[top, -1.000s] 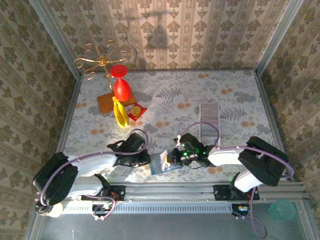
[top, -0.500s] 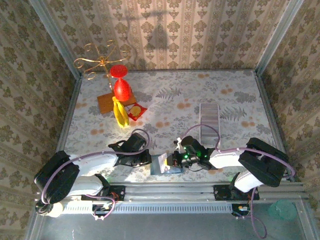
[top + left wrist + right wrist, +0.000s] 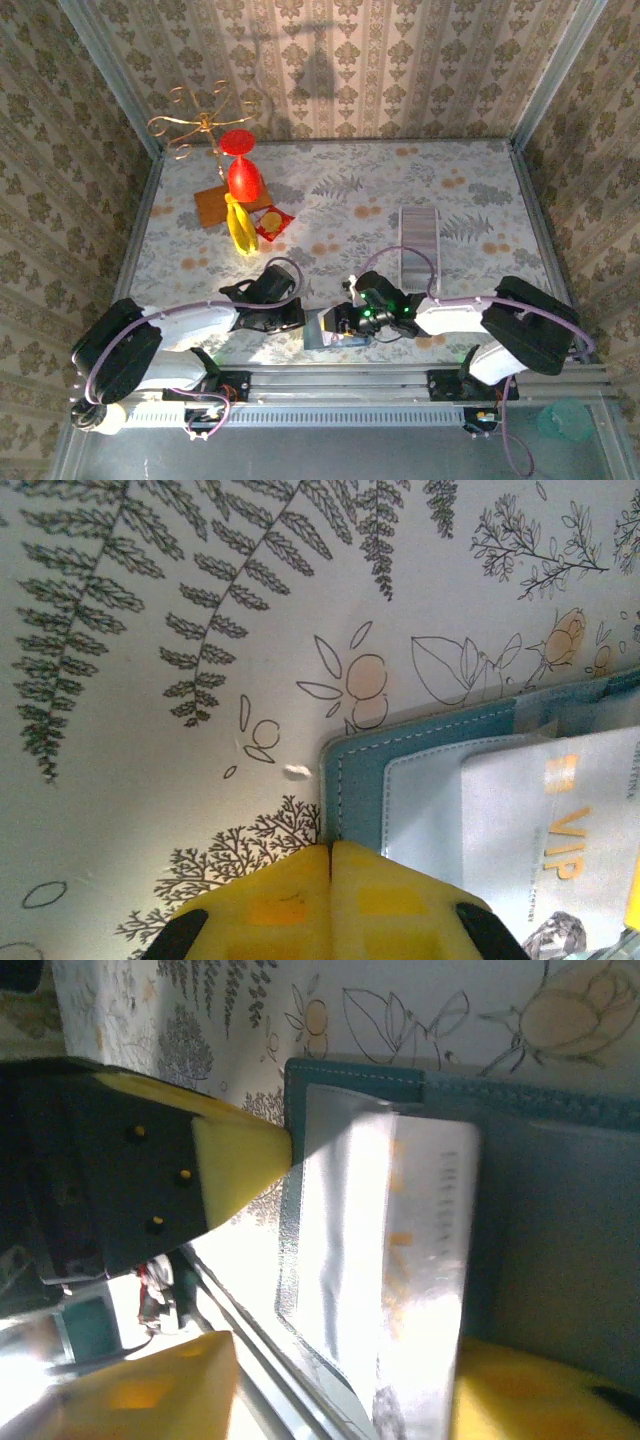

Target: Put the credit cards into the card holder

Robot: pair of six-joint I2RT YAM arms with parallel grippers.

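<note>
The dark-teal card holder (image 3: pixel 318 331) lies open and flat near the table's front edge, between my two grippers. A pale credit card (image 3: pixel 545 830) with gold "VIP" lettering sits partly in its clear pocket. My left gripper (image 3: pixel 331 848) is shut, and its yellow tips rest against the card holder (image 3: pixel 358 780) at its left edge. In the right wrist view the right gripper (image 3: pixel 340 1395) stands open, its yellow fingers apart on either side of the glare-lit card (image 3: pixel 425 1260) on the holder (image 3: pixel 560 1230). From above, the left gripper (image 3: pixel 297 316) and right gripper (image 3: pixel 347 318) face each other.
A grey striped rack (image 3: pixel 419 243) lies at mid-right. At the back left stand a red goblet (image 3: pixel 243 175), a gold wire stand (image 3: pixel 195 122), a banana (image 3: pixel 240 228), a brown board (image 3: pixel 215 205) and a red packet (image 3: pixel 273 222). The metal rail (image 3: pixel 340 382) runs just in front of the holder.
The right gripper has opened and let go of the card, which now rests in the holder. The left gripper stays shut at the holder's edge.
</note>
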